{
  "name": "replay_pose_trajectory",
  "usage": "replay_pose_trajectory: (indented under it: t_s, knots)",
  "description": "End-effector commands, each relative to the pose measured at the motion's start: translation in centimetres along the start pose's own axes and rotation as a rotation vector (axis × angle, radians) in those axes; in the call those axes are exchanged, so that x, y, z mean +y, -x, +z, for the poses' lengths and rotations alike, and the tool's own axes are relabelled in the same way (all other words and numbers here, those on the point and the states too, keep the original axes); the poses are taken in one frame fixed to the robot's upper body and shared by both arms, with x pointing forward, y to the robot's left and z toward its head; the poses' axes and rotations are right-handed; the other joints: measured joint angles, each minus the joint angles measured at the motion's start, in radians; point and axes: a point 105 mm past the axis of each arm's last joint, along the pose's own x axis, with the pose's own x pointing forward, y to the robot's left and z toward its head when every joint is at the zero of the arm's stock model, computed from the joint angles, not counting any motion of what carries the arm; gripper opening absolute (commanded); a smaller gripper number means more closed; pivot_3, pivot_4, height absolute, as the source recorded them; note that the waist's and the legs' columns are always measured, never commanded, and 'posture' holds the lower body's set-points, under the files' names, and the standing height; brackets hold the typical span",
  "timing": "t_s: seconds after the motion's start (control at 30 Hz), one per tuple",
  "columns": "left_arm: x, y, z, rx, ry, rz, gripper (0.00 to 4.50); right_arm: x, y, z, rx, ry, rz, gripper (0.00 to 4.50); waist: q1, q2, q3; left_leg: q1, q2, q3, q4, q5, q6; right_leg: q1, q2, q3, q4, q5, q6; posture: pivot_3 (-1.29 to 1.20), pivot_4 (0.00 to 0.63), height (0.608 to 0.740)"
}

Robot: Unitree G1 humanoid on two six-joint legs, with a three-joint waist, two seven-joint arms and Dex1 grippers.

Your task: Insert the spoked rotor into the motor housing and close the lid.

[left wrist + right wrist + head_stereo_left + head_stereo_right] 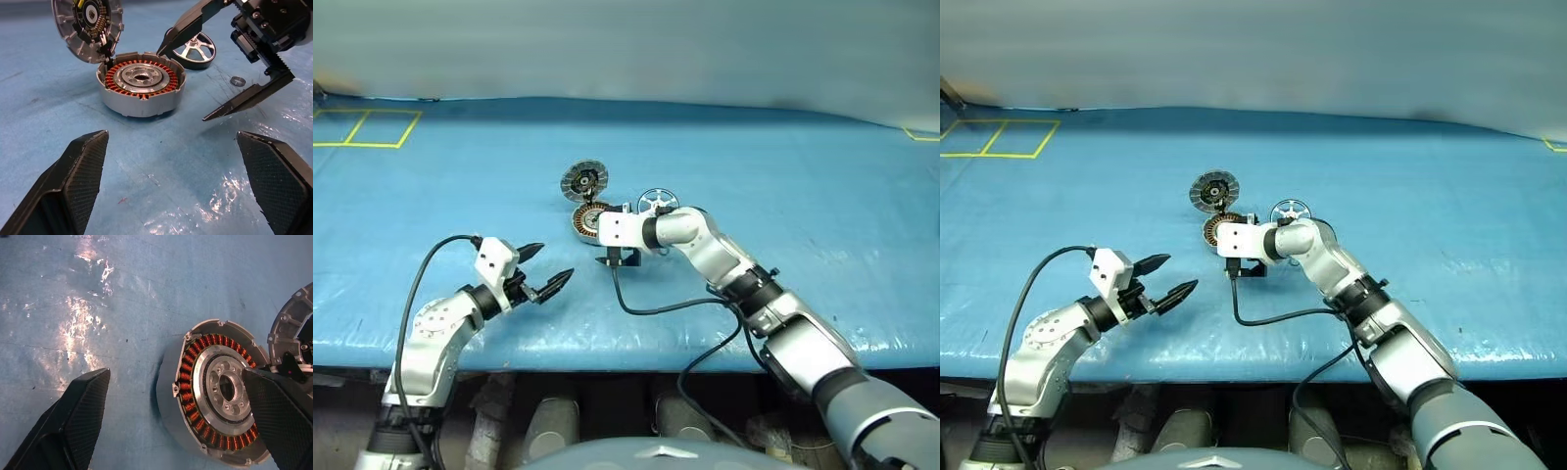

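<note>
Left gripper [548, 268] unclenched; right gripper [195, 73] unclenched over motor housing [141, 88]; washer [238, 81] nearby.

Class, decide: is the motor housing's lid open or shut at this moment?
Open. The lid stands tilted up at the edge of the motor housing, ribbed inner face showing, leaving the copper windings uncovered.
</note>
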Motion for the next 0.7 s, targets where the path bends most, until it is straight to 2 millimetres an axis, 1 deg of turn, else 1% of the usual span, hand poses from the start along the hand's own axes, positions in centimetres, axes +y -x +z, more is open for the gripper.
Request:
replay_pose_trajectory:
  t_s: [0.03, 0.1, 0.23, 0.4, 0.5, 0.63, 0.7]
  knots:
    - [-0.4, 0.0, 1.5, -0.056, -0.043, 0.004, 4.48, -1.6, -0.3, 0.7, -0.011, 0.045, -0.022, 4.5, 0.001, 0.0, 0.0, 0.0, 0.0, 0.0, 0.0, 0.0, 0.0, 0.0, 0.0, 0.0, 0.0, 0.0, 0.0, 0.0, 0.15, 0.74]
    - [-0.6, 0.0, 1.4, -0.057, -0.039, 0.007, 4.48, -2.0, -0.6, 0.7, -0.005, 0.043, -0.018, 4.5, 0.0, 0.0, 0.0, 0.0, 0.0, 0.0, 0.0, 0.0, 0.0, 0.0, 0.0, 0.0, 0.0, 0.0, 0.0, 0.0, 0.15, 0.74]
    - [-1.2, 0.0, 0.8, -0.047, -0.03, 0.001, 4.48, -2.0, -1.1, -0.9, 0.079, 0.041, 0.011, 4.5, -0.002, 0.001, 0.0, 0.0, 0.0, 0.0, 0.0, 0.0, 0.0, 0.0, 0.0, 0.0, 0.0, 0.0, 0.0, 0.0, 0.15, 0.74]
    - [-1.6, -0.1, 0.6, -0.042, -0.024, -0.002, 4.48, -1.8, -1.1, -2.4, 0.133, -0.003, 0.034, 4.5, -0.006, 0.001, 0.0, 0.001, 0.0, 0.0, -0.001, 0.0, 0.0, 0.0, 0.0, 0.0, 0.001, 0.0, 0.0, 0.0, 0.15, 0.74]
    - [-1.6, -0.2, 0.4, -0.035, -0.025, -0.001, 4.48, -1.9, -1.0, -2.4, 0.122, -0.019, 0.034, 4.5, -0.006, 0.001, 0.0, 0.001, 0.0, -0.001, -0.001, 0.0, 0.0, 0.0, 0.0, 0.0, 0.001, 0.0, -0.001, 0.0, 0.15, 0.74]
    - [-1.6, -0.2, 0.2, -0.033, -0.017, -0.005, 4.48, -1.9, -0.5, -1.4, 0.056, -0.019, 0.06, 4.5, -0.006, 0.001, 0.001, 0.001, -0.001, -0.001, 0.0, 0.0, 0.0, 0.0, 0.0, 0.0, 0.001, 0.0, 0.0, 0.0, 0.15, 0.74]
    - [-1.7, -0.3, 0.2, -0.031, -0.014, -0.007, 4.48, -1.6, -0.3, -1.6, 0.069, 0.006, 0.077, 4.5, -0.007, 0.001, 0.001, 0.0, 0.0, -0.001, 0.0, 0.0, 0.0, 0.0, 0.0, 0.0, 0.001, 0.0, 0.0, 0.0, 0.15, 0.74]
